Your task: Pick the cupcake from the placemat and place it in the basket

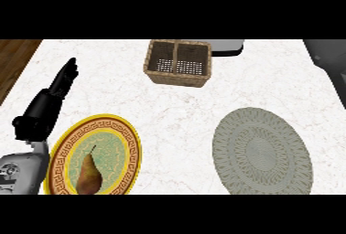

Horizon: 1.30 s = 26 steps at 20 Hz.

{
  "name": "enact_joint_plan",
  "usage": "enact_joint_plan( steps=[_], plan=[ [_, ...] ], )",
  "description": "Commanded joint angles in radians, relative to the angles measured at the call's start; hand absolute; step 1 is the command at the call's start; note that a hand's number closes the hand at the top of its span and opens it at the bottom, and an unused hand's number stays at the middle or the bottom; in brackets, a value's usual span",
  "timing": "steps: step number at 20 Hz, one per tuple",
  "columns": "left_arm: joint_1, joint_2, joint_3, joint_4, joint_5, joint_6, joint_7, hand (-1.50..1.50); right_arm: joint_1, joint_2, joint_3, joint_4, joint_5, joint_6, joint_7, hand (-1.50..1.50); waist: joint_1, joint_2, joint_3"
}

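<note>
The white marble counter [169, 109] holds a round grey woven placemat [262, 151] with no cupcake on it. The brown wicker basket [178, 63] shows none either. The left hand [59, 87] rests, fingers [68, 71] straight.

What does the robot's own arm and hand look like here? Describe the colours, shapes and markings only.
Only the left arm shows. The left hand is black, with slim, tapering fingers above a bulky black wrist section. Below it, the forearm is a light grey rounded shell with dark markings near the edge. No cables are visible.
</note>
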Motion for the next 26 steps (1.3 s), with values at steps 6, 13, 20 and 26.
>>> enact_joint_plan(
  steps=[6, 13, 20, 26],
  plan=[
    [-0.047, 0.012, 0.027, 0.026, 0.006, -0.007, 0.029, 0.0, -0.001, -0.008, 0.002, 0.047, 0.011, 0.106, -0.072, -1.5, -0.01, -0.001, 0.001],
    [0.015, -0.002, 0.007, -0.013, -0.001, -0.013, -0.002, 0.0, -0.021, 0.008, -0.092, 0.067, -0.056, 0.03, -0.046, -1.5, 0.004, 0.0, 0.001],
    [-0.007, 0.005, 0.013, 0.001, -0.006, -0.013, -0.005, 0.0, 0.005, -0.038, -0.273, 0.049, -0.181, -0.288, 0.013, -1.5, 0.009, 0.004, 0.001],
    [-0.005, -0.015, -0.008, -0.006, -0.025, 0.002, 0.003, 0.0, 0.032, -0.139, -0.347, 0.045, -0.212, -0.461, 0.038, -1.5, 0.005, 0.005, 0.001]
  ],
)
